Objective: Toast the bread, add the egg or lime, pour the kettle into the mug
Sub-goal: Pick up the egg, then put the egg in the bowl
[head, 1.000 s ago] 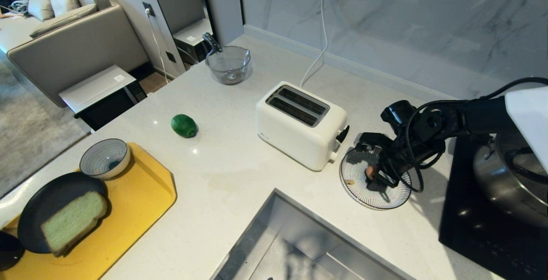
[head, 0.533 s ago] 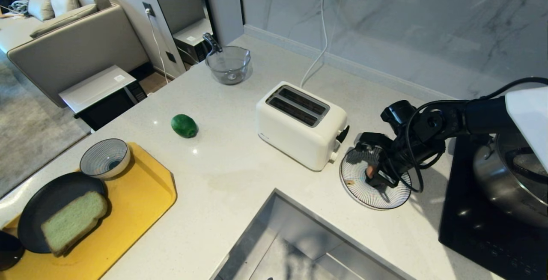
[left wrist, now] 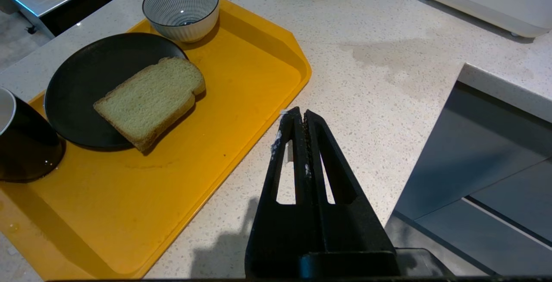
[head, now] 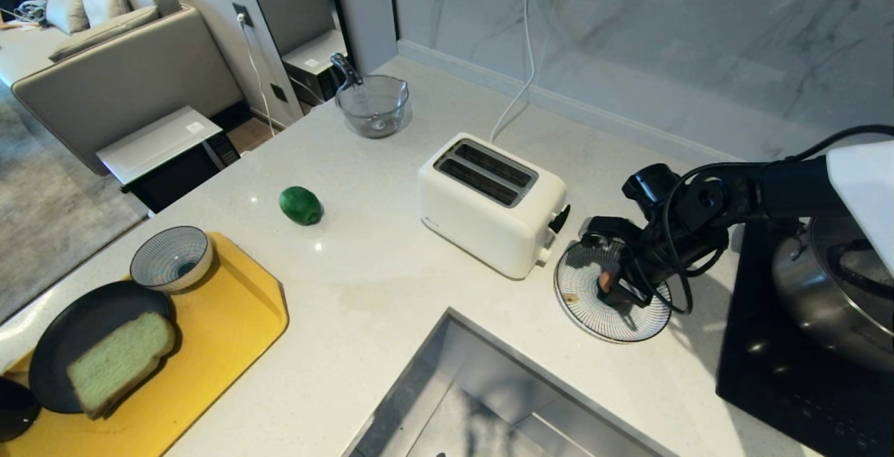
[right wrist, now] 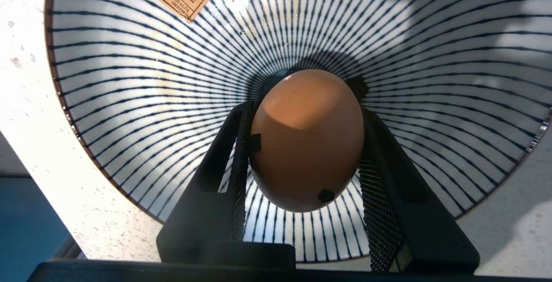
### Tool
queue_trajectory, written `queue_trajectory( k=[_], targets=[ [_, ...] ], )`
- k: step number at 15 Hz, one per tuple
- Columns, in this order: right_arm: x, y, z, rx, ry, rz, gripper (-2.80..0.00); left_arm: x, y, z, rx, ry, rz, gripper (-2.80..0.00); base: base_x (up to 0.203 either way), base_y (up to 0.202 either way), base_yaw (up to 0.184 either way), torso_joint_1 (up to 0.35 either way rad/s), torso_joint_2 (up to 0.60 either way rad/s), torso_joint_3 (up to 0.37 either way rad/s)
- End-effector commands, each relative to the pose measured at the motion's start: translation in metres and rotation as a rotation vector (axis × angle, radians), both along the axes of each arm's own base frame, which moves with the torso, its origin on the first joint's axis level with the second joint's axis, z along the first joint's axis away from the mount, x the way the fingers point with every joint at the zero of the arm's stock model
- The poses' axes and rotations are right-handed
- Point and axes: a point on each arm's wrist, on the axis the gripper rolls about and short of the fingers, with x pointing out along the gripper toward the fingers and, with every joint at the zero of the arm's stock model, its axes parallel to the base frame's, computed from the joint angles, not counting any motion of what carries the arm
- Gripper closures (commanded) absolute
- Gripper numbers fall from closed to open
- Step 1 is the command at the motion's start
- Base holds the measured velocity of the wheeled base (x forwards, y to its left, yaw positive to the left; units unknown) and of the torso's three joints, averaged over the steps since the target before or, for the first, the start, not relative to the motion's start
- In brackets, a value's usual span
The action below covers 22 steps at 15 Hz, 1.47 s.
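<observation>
Brown and speckled, the egg [right wrist: 307,139] sits clamped between my right pincer [right wrist: 304,144] fingers, down inside the striped dish [head: 580,282] just beside the toaster [head: 489,202]. My left pincer [left wrist: 297,120] hangs pressed together over the pale surface [left wrist: 379,79], near the yellow tray [left wrist: 241,79]. From the toaster, the lime [head: 301,205] lies well apart, toward that tray.

The head view looks down across the speckled white stone counter [head: 391,289]; the left wrist view hangs low over its near-left corner, sharing the flat yellow plastic tray [left wrist: 241,83]; the right wrist view peers close into the blue-striped white ceramic dish [right wrist: 129,114].
</observation>
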Motion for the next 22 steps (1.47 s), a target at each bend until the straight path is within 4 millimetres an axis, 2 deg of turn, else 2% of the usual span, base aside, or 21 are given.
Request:
queue_trajectory(
  k=[1,6,10,15,18,22],
  targets=[
    [-0.005,-0.002,0.014,0.008,-0.031,-0.003,0.00,0.001,0.000,-0.005,0.000,0.014,0.001,0.00,0.000,0.000,0.000,0.000,0.00,0.000],
    [-0.018,-0.006,0.039,0.048,-0.077,-0.055,0.00,0.001,0.000,-0.005,0.000,0.013,0.001,0.00,0.000,0.000,0.000,0.000,0.00,0.000],
    [-0.047,-0.011,0.071,0.078,-0.131,-0.087,0.00,0.001,0.000,-0.005,0.000,0.014,0.001,0.00,0.000,0.000,0.000,0.000,0.00,0.000],
    [-0.109,-0.022,0.121,0.170,-0.229,-0.185,0.00,0.001,0.000,-0.005,0.000,0.014,0.001,0.00,0.000,0.000,0.000,0.000,0.00,0.000],
    [-0.153,-0.030,0.157,0.276,-0.326,-0.276,0.00,0.001,0.000,-0.005,0.000,0.014,0.001,0.00,0.000,0.000,0.000,0.000,0.00,0.000],
    [-0.216,-0.042,0.188,0.381,-0.451,-0.331,0.00,0.001,0.000,-0.005,0.000,0.013,0.001,0.00,0.000,0.000,0.000,0.000,0.00,0.000]
  ],
)
